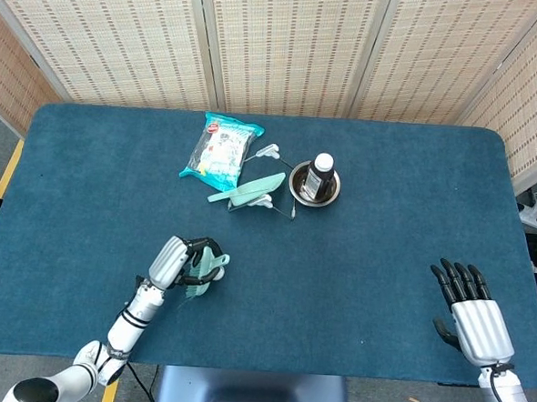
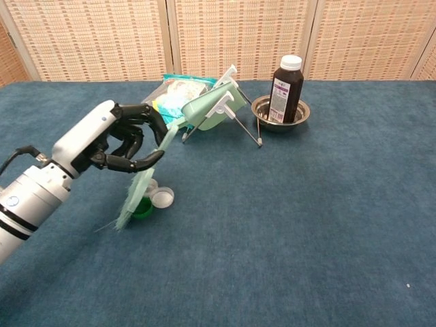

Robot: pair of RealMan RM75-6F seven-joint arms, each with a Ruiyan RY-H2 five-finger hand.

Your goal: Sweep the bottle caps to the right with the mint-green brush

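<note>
From the head view, my left hand [image 1: 184,261] grips the mint-green brush [image 1: 207,272] low on the blue counter [image 1: 356,252], left of centre; the bottle caps are hidden under it here; my right hand [image 1: 474,314] rests well apart at the right edge, fingers spread, holding nothing. From the chest view, my left hand [image 2: 119,142] holds the brush [image 2: 144,180] tilted, bristles down against the green cap [image 2: 143,208]; a white cap [image 2: 162,197] lies just beside it; behind stand a mint-green dustpan [image 2: 211,109], a snack bag [image 2: 170,94] and a dark bottle [image 2: 287,80] in a metal bowl [image 2: 261,110].

The left hand [image 2: 116,143] grips the mint-green brush [image 2: 144,180], bristles seemingly touching the bottle caps [image 2: 153,201].
</note>
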